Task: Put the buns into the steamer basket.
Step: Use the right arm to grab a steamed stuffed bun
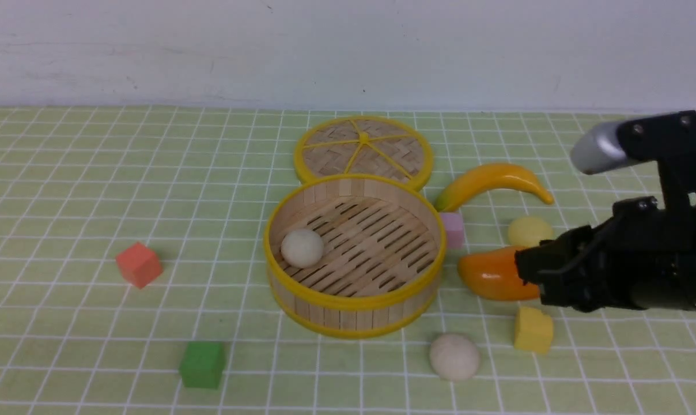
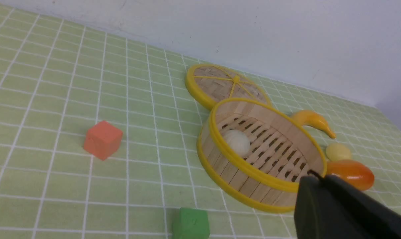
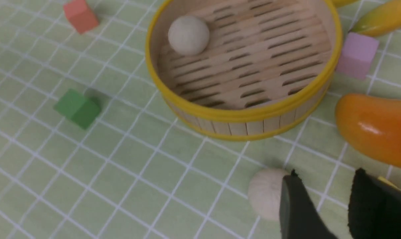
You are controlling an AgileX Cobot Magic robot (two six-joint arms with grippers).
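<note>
The steamer basket (image 1: 354,293) stands mid-table, with one off-white bun (image 1: 302,248) on its slatted floor near the left wall. A second off-white bun (image 1: 454,357) lies on the cloth in front of the basket, to its right. A pale yellow bun (image 1: 529,231) sits behind the orange mango (image 1: 489,275). My right gripper (image 1: 533,276) hovers open over the mango's right end. In the right wrist view the right gripper (image 3: 326,176) has bare cloth between its fingers, with the front bun (image 3: 265,196) just outside one finger. My left gripper (image 2: 315,176) is shut and empty, away from the basket (image 2: 240,160).
The woven lid (image 1: 363,148) lies flat behind the basket. A banana (image 1: 492,181) and a pink cube (image 1: 453,229) are at the basket's right. A yellow cube (image 1: 533,329) sits right of the front bun. A red cube (image 1: 139,264) and a green cube (image 1: 202,364) are on the left.
</note>
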